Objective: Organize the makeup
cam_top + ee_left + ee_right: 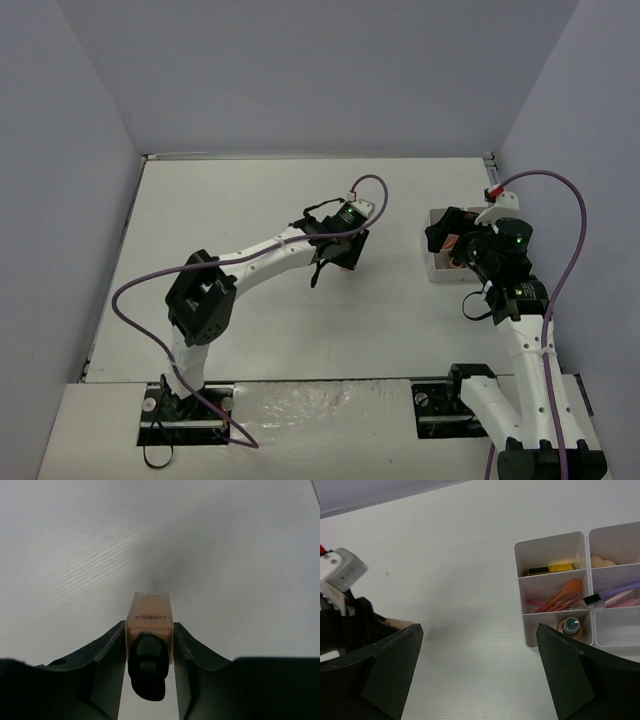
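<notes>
In the left wrist view a tan bottle [149, 617] with a dark cap [147, 667] sits between my left gripper's [150, 647] fingers. Both fingers press its sides, a little above the table. From above, that gripper [336, 252] is near the table's middle. My right gripper [480, 645] stands wide open and holds nothing, above the white tray [587, 550]. The tray holds a gold-black lipstick tube [550, 569], a peach sponge [602, 561], orange and pink sticks [560, 597], a lilac stick [615, 591] and an upright bottle [570, 626].
From above, the tray [433, 268] lies at the right, partly under the right gripper [450, 242]. Grey walls close in the table at the back and both sides. A purple cable loops off each arm.
</notes>
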